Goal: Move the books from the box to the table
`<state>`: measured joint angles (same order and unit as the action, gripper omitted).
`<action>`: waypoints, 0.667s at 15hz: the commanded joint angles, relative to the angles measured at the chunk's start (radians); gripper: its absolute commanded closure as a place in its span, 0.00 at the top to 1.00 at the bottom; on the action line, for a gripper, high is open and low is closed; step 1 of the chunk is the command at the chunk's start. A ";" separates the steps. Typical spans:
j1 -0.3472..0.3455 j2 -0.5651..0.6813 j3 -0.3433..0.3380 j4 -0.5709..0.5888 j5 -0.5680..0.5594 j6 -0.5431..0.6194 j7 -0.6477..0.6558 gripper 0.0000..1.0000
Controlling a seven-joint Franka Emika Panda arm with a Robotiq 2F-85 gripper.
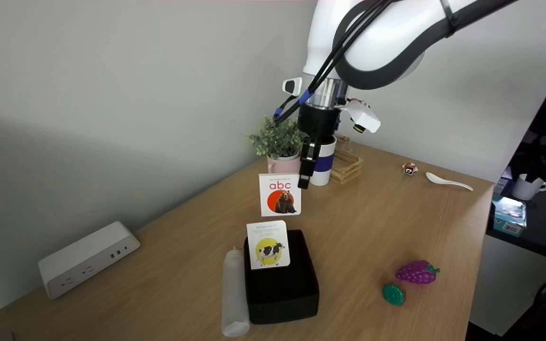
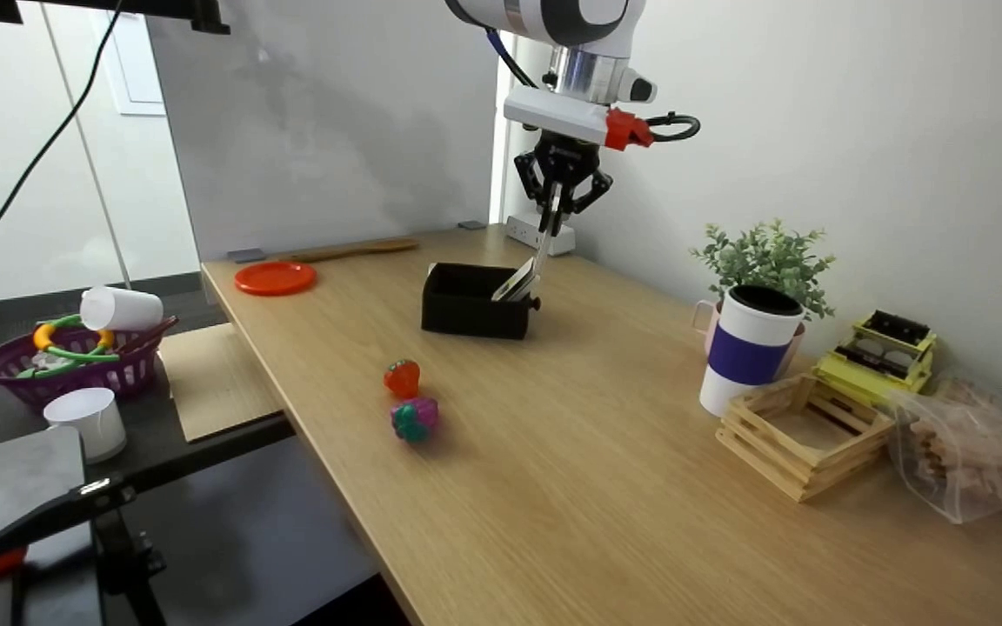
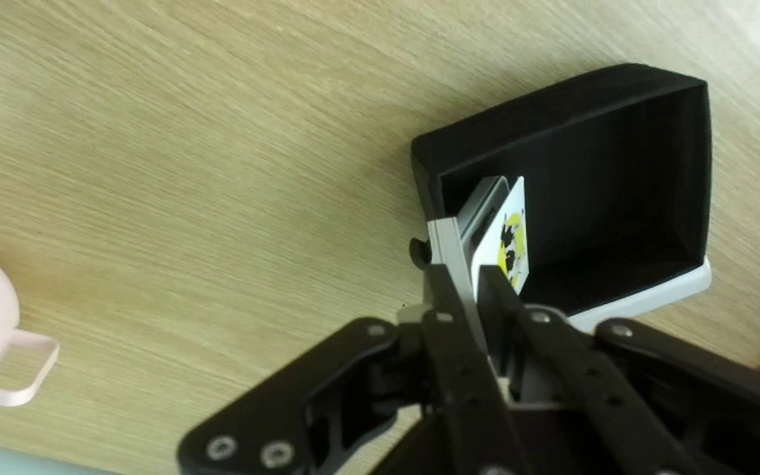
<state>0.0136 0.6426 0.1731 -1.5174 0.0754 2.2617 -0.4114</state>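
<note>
My gripper (image 1: pixel 304 183) is shut on a thin white book (image 1: pixel 267 181) with "abc" and a bear on a red-orange disc. That book hangs upright, edge-on in the wrist view (image 3: pixel 447 239), by the rim of the black box (image 3: pixel 617 191) that bears a small knob. Whether it touches the rim I cannot tell. A second book (image 1: pixel 254 237), with a cow on a yellow disc, leans tilted inside the box, its top above the rim. Behind it, a greyish edge (image 3: pixel 482 201) shows, partly hidden. The box stands on the wood-grain table (image 2: pixel 605 452).
A long white bottle (image 1: pixel 235 293) lies along the box's side. Toy fruits (image 2: pixel 414 417), a red plate (image 2: pixel 276 277), a white outlet block (image 1: pixel 88 258), a plant (image 2: pixel 766 265), a white-purple cup (image 2: pixel 746 356), a wooden crate (image 2: pixel 762 461) and a plastic bag (image 2: pixel 971 452) stand around.
</note>
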 commanded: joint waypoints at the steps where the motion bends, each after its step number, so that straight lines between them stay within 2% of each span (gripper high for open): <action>1: -0.008 -0.004 -0.016 -0.046 -0.005 0.031 0.013 0.04; 10: -0.028 0.044 -0.037 -0.054 -0.001 0.032 0.031 0.04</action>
<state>-0.0049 0.6854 0.1321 -1.5578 0.0754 2.2749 -0.3917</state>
